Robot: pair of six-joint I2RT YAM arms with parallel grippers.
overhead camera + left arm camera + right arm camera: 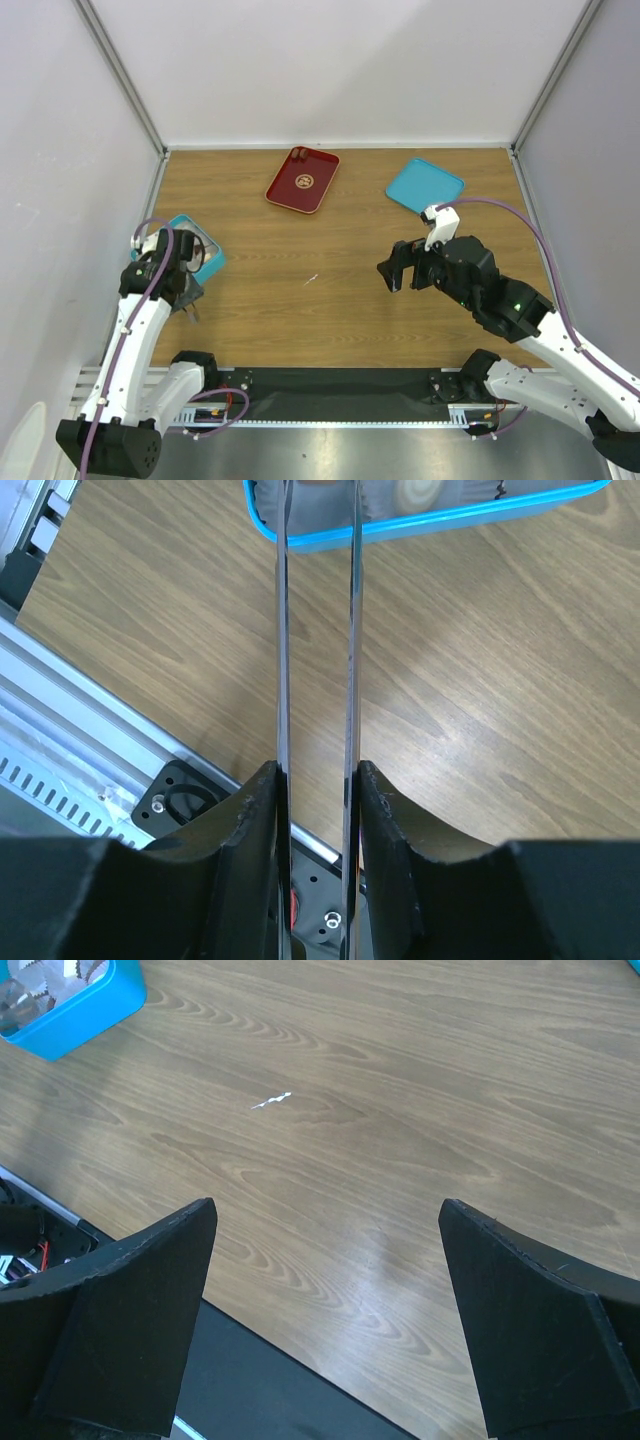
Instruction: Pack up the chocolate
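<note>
From above, my left tool (183,278) hangs over the open teal plastic box (212,258) at the left of the frame. My right tool (402,270) hovers right of centre, fingers wide apart, over the bare wooden desk (330,300). The small dark round chocolate (300,155) sits at the top end of the glossy red rectangular tray (318,195), upper middle. A flat teal lid (425,185) lies to its right.

In my left wrist view, the tool (318,780) is clamped on long, thin, shiny steel tweezers (283,660). Their blades run a narrow gap apart up to the box (430,520) at the top edge. Inside are crimped paper cups (385,502), one holding a pale round piece (415,492), likely chocolate too. The blade tips are cut off.

I judge this a placing step. I should centre the blades over one cup, relax the squeeze slowly, then lift straight so the springy steel does not snag the flimsy paper.

In my right wrist view, matte black fingers (130,1310) spread over smooth grained wood, with the box (85,1005) in the upper left corner.
</note>
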